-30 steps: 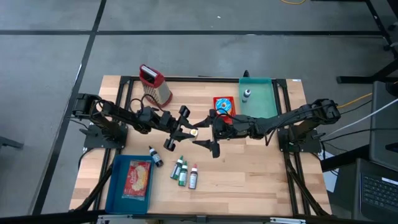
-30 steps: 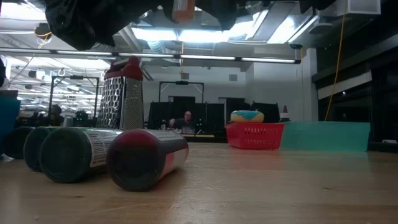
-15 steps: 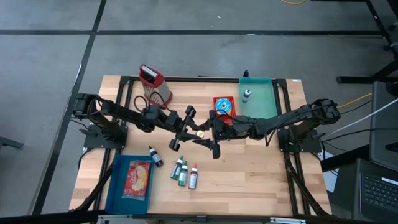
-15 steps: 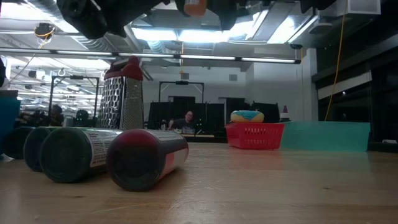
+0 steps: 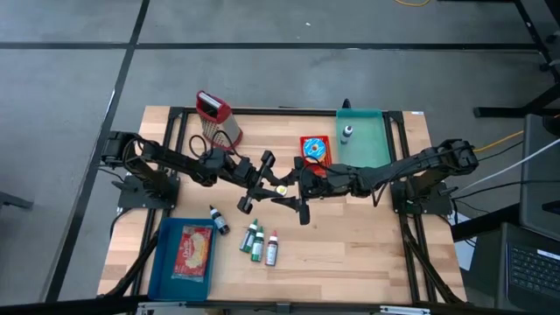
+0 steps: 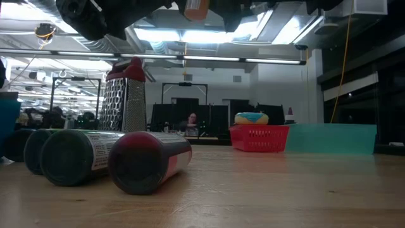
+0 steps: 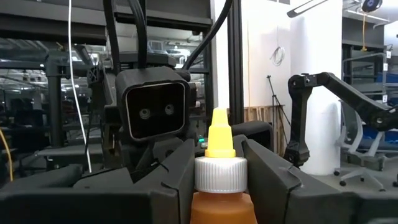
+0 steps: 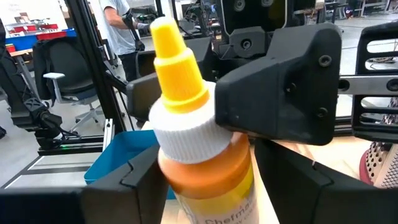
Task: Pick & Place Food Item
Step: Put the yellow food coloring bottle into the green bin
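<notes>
— What's on the wooden desk (image 5: 350, 254) right now?

— Biggest thing is the blue tray (image 5: 166, 262) at the near left corner. A teal bin (image 5: 372, 140) sits at the far right edge with a small red basket (image 5: 315, 147) beside it, and a metal box grater with a red handle (image 5: 219, 121) stands at the far left. A few small dark bottles (image 5: 258, 241) lie near the tray.

— And the arms?

— Both meet above the middle of the desk. The left gripper (image 7: 217, 168) has its fingers (image 7: 168, 174) clamped on the orange squeeze bottle with a white cap and yellow nozzle (image 8: 199, 155). The right gripper (image 8: 205, 180) has its fingers (image 8: 292, 180) on either side of the same bottle, against it.

— So where's the bottle?

— Held up in the air between the two grippers, clear of the desk.
</notes>
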`<state>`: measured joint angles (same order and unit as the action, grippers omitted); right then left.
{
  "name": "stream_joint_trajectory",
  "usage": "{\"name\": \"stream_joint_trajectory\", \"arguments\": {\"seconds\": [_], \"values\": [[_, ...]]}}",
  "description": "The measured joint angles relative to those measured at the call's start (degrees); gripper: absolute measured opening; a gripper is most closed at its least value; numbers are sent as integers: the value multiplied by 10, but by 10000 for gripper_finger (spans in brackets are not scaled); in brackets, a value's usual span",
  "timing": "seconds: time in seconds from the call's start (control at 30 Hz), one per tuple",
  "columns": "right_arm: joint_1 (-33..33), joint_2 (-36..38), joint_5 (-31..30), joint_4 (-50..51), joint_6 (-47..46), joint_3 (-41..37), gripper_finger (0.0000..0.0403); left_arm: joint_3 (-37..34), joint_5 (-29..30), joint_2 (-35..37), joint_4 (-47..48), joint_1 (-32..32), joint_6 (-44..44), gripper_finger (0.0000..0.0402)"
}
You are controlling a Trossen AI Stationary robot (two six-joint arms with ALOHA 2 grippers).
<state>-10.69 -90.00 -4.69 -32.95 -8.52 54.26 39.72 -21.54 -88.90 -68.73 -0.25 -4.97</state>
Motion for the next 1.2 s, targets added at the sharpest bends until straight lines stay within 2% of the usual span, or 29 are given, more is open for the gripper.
{"name": "stream_joint_trajectory", "arguments": {"seconds": [0.37, 0.67, 0.83, 1.2], "values": [[-7, 0, -3, -5, 22, 0, 130, -1, -2, 0, 0, 0, -9, 109], [-7, 1, -5, -2, 17, 0, 139, -1, -17, -1, -1, 12, -14, 117], [-6, 2, -31, 5, 12, 2, 132, -2, -30, 15, 11, 41, -17, 129], [0, 3, -114, 85, -12, 2, 136, -3, -38, 104, 134, 142, -21, 181]]}}
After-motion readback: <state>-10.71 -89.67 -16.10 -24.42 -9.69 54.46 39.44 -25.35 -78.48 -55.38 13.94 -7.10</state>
